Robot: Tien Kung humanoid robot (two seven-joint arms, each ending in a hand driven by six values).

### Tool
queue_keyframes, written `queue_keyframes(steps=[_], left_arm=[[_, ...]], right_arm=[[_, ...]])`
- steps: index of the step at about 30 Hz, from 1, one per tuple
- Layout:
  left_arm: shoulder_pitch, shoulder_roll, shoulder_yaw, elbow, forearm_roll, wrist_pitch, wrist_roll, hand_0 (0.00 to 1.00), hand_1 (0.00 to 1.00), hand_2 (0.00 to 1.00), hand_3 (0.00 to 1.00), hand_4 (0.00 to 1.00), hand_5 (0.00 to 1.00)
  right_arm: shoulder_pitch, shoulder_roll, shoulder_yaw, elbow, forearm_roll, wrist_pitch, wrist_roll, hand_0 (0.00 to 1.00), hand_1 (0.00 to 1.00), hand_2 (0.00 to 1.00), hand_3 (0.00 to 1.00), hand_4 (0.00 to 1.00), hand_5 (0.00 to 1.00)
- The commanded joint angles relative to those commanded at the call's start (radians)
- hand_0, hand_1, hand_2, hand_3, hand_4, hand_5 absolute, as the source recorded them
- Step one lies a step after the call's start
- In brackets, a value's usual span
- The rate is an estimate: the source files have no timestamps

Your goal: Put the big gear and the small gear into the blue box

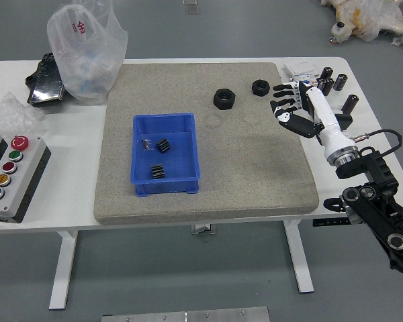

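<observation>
R hand [321,111] empty, fingers apart, well off blue box [166,188], prob. b/c both gears [163,145] [158,172] are in.

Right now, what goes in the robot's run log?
right robot hand: open, empty, right of blue box | two black ribbed gears: inside box | two black rings: outside box | left robot hand: out of view

Far left on the white table [70,174] there's a button box [18,181], then crumpled clear plastic [15,115], a shiny black package [47,79] and a bulgy see-through bag [87,54]. Grey-brown mat [255,174] in the middle, bunch of black cylinders [340,82] far right, plus some plastic-wrapped thing [376,17] beyond the table, lol.
</observation>
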Motion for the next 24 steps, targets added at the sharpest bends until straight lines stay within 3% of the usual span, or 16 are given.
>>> queue_keyframes(steps=[6,14,24], left_arm=[[-0.004,0.010,0.017,0.000,-0.010,0.000,-0.006,0.678,0.669,0.649,0.717,0.759,0.424],[-0.013,0.023,0.061,0.000,-0.054,0.005,-0.021,0.677,0.662,0.649,0.718,0.760,0.430],[-0.008,0.013,0.261,-0.022,-0.250,0.041,-0.090,0.676,0.655,0.639,0.716,0.761,0.430]], right_arm=[[-0.059,-0.011,0.049,0.010,0.033,0.007,0.013,0.480,0.568,0.628,0.658,0.631,0.209],[-0.071,-0.001,0.096,0.004,0.101,0.018,0.024,0.457,0.530,0.623,0.660,0.631,0.213],[-0.088,0.001,0.107,0.014,0.115,0.023,0.026,0.445,0.499,0.617,0.660,0.633,0.210]])
